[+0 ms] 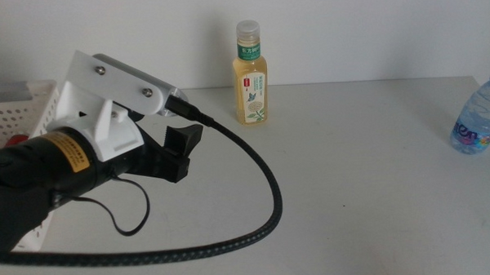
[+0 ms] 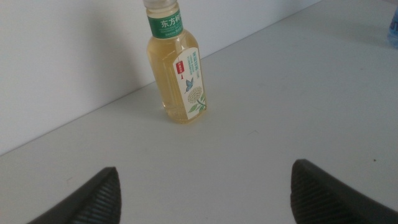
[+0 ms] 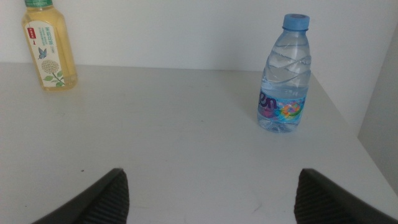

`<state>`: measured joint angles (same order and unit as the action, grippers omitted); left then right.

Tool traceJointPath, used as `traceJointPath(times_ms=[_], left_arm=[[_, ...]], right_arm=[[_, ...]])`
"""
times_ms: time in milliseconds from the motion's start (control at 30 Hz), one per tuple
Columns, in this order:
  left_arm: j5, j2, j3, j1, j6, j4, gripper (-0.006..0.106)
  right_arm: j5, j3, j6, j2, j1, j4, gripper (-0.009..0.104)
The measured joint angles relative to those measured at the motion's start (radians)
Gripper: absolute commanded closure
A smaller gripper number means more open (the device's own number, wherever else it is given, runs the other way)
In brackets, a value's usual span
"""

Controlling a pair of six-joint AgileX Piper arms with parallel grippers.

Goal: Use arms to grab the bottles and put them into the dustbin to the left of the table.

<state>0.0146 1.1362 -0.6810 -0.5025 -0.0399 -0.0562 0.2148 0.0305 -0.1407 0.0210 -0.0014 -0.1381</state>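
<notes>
Where grey table [image 1: 369, 182] meets white wall [image 1: 364, 27]: tea bottle [image 1: 249, 74], water bottle [image 1: 478, 113], both grippers' fingers [image 2: 93, 198] wide, empty.

The light-grey table [image 1: 352, 166] carries an upright tea bottle [image 1: 250, 74] and, well apart, a water bottle [image 1: 478, 113].

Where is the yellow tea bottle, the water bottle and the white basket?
tea bottle [image 1: 251, 87], middle view, on its label.
water bottle [image 3: 284, 81], right wrist view, on its clear body.
white basket [image 1: 15, 105], middle view, on its perforated side wall.
</notes>
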Motion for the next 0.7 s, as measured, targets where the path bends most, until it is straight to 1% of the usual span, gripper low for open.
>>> traceJointPath(times_ms=[400, 700], left_arm=[[0.415, 0.334, -0.018, -0.008, 0.0, -0.001, 0.007], [0.44, 0.583, -0.223, -0.008, 0.0, -0.001, 0.007]], right_arm=[[0.0, 0.0, 0.0, 0.0, 0.0, 0.0, 0.027], [0.0, 0.0, 0.0, 0.0, 0.0, 0.0, 0.027]])
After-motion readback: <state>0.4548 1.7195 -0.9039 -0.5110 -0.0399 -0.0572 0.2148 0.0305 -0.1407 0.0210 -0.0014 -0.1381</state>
